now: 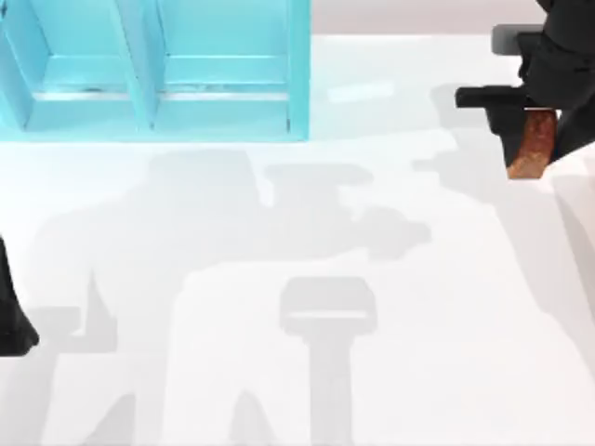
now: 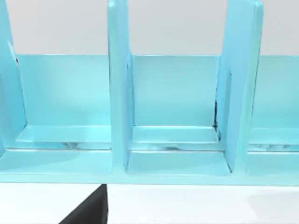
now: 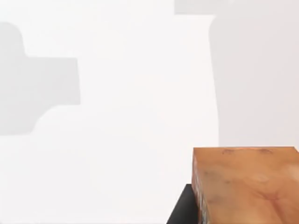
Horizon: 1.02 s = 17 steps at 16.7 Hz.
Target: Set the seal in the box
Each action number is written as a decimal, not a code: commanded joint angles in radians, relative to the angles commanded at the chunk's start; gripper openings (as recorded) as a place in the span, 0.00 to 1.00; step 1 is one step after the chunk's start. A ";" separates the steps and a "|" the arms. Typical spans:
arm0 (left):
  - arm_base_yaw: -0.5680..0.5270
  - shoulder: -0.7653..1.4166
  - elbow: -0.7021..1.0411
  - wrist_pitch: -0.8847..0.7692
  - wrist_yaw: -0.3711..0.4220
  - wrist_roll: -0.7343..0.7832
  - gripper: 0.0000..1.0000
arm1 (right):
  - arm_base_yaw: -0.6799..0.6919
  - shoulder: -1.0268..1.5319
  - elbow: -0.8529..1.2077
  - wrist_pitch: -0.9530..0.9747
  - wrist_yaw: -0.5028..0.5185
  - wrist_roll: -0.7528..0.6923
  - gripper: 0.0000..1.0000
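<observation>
Seal [image 1: 532, 144] is up off the table at the far right, clamped in the right gripper [image 1: 521, 139]. Looks like the carry step: next move needs a long traverse left to the blue box [image 1: 299, 74] at top left. Left arm parked at left edge.

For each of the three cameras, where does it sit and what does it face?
Top view: above the table, looking down; right claw holds the seal, left arm at the left edge.
Left wrist view: faces the blue box.
Right wrist view: looks past the seal onto the table.
Shared: top and left wrist views show the box.
</observation>
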 joint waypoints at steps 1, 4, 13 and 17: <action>0.000 0.000 0.000 0.000 0.000 0.000 1.00 | -0.059 -0.026 -0.028 0.000 0.000 -0.059 0.00; 0.000 0.000 0.000 0.000 0.000 0.000 1.00 | -0.271 -0.114 -0.127 0.000 0.001 -0.275 0.00; 0.000 0.000 0.000 0.000 0.000 0.000 1.00 | -0.681 -0.326 -0.338 0.020 -0.001 -0.691 0.00; 0.000 0.000 0.000 0.000 0.000 0.000 1.00 | -0.678 -0.322 -0.335 0.018 0.000 -0.689 0.00</action>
